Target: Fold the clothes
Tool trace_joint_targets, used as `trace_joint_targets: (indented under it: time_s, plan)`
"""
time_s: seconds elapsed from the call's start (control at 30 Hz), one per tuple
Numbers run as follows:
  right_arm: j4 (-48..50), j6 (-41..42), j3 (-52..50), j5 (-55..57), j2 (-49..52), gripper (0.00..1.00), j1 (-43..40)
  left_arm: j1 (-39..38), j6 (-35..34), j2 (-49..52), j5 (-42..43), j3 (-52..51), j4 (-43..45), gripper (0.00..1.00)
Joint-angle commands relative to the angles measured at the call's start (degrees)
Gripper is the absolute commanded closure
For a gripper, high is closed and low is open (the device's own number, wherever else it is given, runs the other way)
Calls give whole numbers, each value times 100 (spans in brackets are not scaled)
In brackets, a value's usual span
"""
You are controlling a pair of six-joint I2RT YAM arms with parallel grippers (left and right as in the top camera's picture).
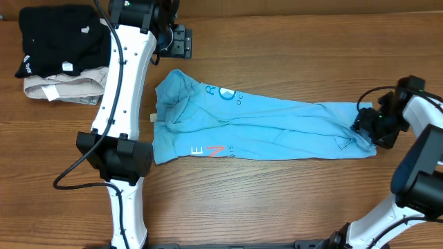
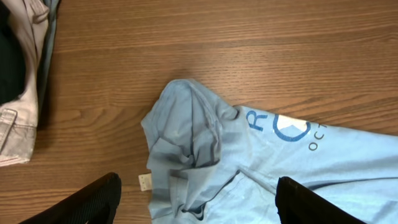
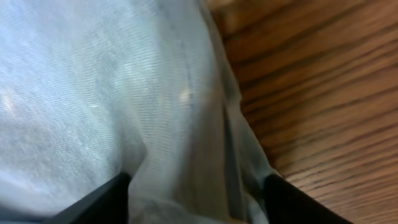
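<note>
The left tool (image 2: 198, 184) hangs over the collar end of the sky-blue T-shirt (image 1: 263, 128), fingers spread wide and empty, apparently poised to take that end. The right tool (image 3: 196, 186) straddles the opposite end with cloth bunched between its fingers; I cannot tell whether it pinches. The shirt lies lengthwise on the worktop (image 1: 291, 41), gathered narrow, so a hold at each end would suit folding it across. A black garment (image 1: 59, 38) sits on a beige garment (image 1: 66, 88) in the corner, well apart.

Light sky-blue T-shirt (image 1: 277, 128) with a darker blue and white logo, white lettering and one red mark; black folded garment (image 1: 62, 38); beige folded garment (image 1: 66, 88); brown desk (image 1: 291, 48) with streaked wood grain.
</note>
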Motion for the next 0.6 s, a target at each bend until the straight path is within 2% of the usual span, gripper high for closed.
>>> trace_joint_targets:
  time_s: [0.0, 0.27, 0.57]
  plan:
    - [-28, 168, -46, 481, 372, 34, 260, 28, 98, 72, 83, -109, -28, 18]
    - [7, 437, -46, 680, 455, 43, 282, 31, 94, 72, 81, -319, -13, 18]
    - [4, 446, -46, 525, 455, 45, 282, 31, 92, 72, 83, -321, -13, 17]
